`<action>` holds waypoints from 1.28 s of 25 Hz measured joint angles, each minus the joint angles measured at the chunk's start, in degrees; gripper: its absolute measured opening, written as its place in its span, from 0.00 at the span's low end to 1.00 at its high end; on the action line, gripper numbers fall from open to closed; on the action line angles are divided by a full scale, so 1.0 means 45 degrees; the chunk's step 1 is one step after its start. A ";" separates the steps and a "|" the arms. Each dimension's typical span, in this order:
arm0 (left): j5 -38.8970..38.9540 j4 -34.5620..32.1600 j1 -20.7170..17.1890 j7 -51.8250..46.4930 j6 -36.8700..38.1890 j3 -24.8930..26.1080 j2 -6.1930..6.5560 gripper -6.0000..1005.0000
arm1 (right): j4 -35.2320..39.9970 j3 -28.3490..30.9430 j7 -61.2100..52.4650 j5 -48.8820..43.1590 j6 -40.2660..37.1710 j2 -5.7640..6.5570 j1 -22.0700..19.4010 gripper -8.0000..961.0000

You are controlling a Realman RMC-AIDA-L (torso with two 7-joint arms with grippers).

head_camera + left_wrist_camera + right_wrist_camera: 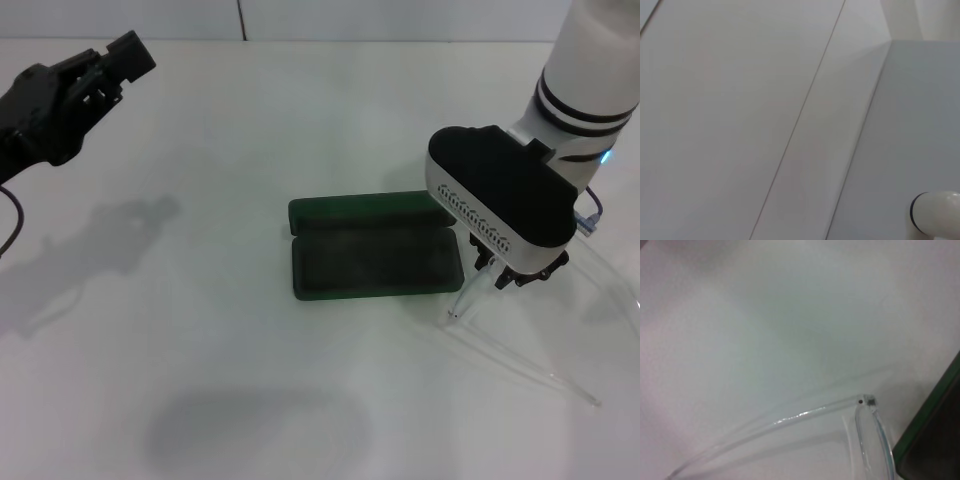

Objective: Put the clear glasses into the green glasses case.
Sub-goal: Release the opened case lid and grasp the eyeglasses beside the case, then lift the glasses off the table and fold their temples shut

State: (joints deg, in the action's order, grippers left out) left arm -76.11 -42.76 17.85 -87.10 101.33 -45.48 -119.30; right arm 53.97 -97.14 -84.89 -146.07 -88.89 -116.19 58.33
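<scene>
Pickup step: right end effector (pixel 503 272) low over transparent plastic clear glasses (pixel 520 340) on white counter (pixel 200 330), beside open dark green glasses case (pixel 375 262); finger state unclear. Next: grip, lift, carry into case. Left end effector (pixel 105 62) parked far left.

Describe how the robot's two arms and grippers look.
The left gripper is all black and angular, with a thin black cable looping off its arm. The right arm is a white cylinder ringed by black bands, with a small blue light near the wrist. Its white housing has a black top and a dotted black strip; the right gripper below is black.
</scene>
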 joint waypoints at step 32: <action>-0.0018 -0.0177 0.0340 -0.0185 0.1267 -0.0082 0.0563 0.07 | 0.7393 0.3752 -0.2821 0.2073 -0.2791 0.0046 -0.3832 0.12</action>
State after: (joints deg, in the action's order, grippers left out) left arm -76.20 -43.56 19.38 -87.93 107.03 -45.84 -116.77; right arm 87.24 -80.26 -97.59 -136.74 -101.44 -115.98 41.08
